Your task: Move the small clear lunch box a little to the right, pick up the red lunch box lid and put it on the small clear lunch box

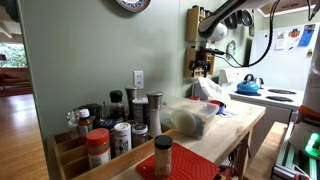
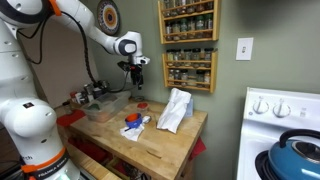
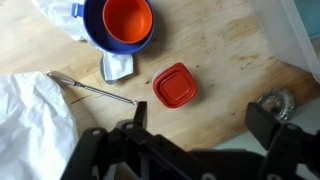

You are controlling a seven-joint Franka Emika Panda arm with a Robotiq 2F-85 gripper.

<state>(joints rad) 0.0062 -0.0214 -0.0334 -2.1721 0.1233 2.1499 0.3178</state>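
Hovering high over the wooden counter (image 3: pixel 225 40), the gripper (image 3: pixel 200 128) has its jaws spread wide with nothing between them, so the lid step has not begun. The red lunch box lid (image 3: pixel 176 86) lies flat on the wood near the centre of the wrist view, at 12 o'clock from the open jaws. Whether the small clear lunch box (image 2: pixel 105 106) has had its nudge to the right I cannot tell. It carries no lid, and in an exterior view it sits at about 6 o'clock from the gripper. By my reading, grasp, carry and placement all remain.

The lid is a rounded square of glossy plastic with a raised rim — thin, so pinching its edges looks fiddly. The box is translucent with soft corners. At 11 o'clock from the lid a blue bowl (image 3: pixel 93 30) holds an orange cup (image 3: pixel 127 18). A slim metal utensil (image 3: pixel 92 90) lies at 9 o'clock, beside crumpled white cloth (image 3: pixel 30 120).
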